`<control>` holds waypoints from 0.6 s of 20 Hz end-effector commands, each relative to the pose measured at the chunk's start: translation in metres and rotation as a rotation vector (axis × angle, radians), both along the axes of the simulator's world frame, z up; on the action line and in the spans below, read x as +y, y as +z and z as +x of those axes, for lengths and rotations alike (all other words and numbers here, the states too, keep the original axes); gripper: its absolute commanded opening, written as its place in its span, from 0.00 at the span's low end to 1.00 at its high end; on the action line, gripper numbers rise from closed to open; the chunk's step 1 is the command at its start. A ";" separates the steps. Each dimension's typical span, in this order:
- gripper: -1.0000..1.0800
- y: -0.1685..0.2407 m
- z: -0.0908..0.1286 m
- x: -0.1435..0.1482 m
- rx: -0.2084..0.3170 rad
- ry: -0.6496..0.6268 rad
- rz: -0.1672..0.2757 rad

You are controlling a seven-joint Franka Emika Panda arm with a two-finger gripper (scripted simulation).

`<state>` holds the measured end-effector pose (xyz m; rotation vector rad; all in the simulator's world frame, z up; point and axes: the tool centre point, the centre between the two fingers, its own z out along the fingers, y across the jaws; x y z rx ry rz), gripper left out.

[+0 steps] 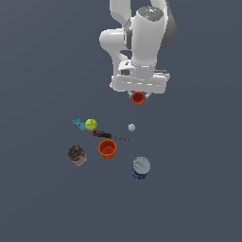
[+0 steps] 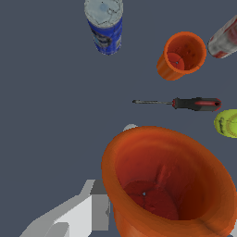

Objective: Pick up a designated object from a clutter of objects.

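Gripper [image 1: 138, 96]: closed on the small orange-red cup [image 1: 138, 98], one finger [image 2: 95, 206] seen against the cup's outer wall in the wrist view; the cup hangs mouth-up under the hand, apparently clear of the floor and apart from the other items.

Progress: grasp and lift appear done; what remains, by judgement, is holding it secure.

Below, in the clutter:
- tiny white lump [image 1: 132, 127], nearest
- red-black screwdriver [image 1: 105, 135]
- yellow-green ball [image 1: 91, 124], teal piece [image 1: 79, 124] beside it
- larger orange cup [image 1: 107, 149], upright
- blue can [image 1: 140, 168] and dark-labelled can [image 1: 77, 155], well apart

Obstructions: none near the held cup.
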<state>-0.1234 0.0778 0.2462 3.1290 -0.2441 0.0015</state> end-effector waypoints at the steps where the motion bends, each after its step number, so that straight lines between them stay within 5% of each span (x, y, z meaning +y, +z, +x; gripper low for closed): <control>1: 0.00 0.022 -0.005 0.011 0.000 0.000 0.000; 12: 0.00 0.092 -0.016 0.049 0.001 0.001 0.002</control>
